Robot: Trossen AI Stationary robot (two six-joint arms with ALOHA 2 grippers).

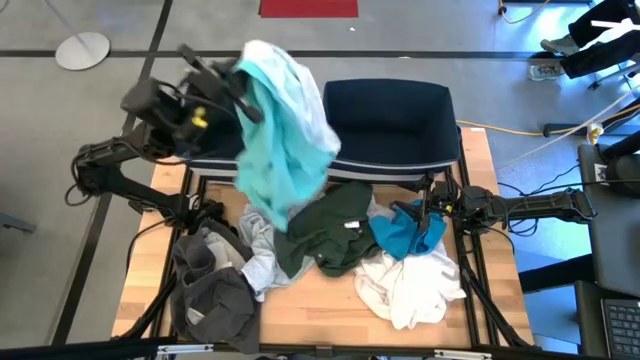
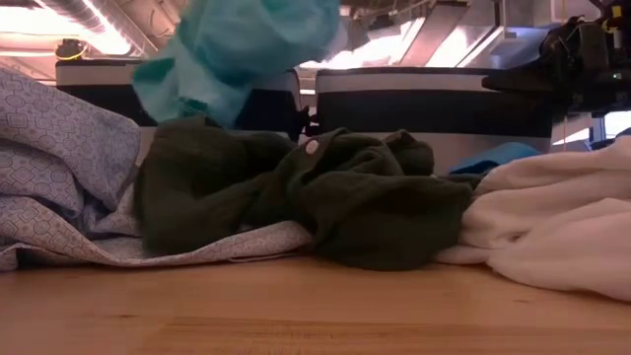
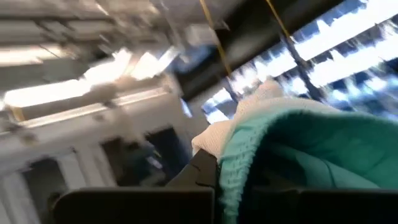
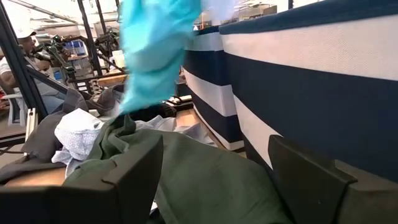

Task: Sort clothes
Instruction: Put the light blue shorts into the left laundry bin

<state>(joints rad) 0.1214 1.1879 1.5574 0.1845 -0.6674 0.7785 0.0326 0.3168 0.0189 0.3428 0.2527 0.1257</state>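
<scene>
Holding a turquoise shirt (image 1: 283, 130) high over the desk (image 1: 330, 300), the left gripper (image 1: 232, 88) was clamped on the shirt's top edge, cloth hanging straight down, long axis vertical. The shirt hung over the gap between the left bin (image 1: 215, 160) and the right bin (image 1: 390, 122), nearer the left one; my guess is the drop goes to whichever bin lies right behind it, and the left arm was plainly the nearer one. The right gripper (image 1: 425, 212) sat low by the right bin's front, fingers apart, nothing between them, a dark green shirt (image 1: 325, 235) just ahead of it in the right wrist view.

Counts: two navy striped bins. On the desk, one dark green shirt, one teal piece (image 1: 405, 235), one white (image 1: 410, 285), one light grey (image 1: 255, 250), one dark grey (image 1: 210, 295). One more in the air. Pile pieces overlapped, so the count is rough.
</scene>
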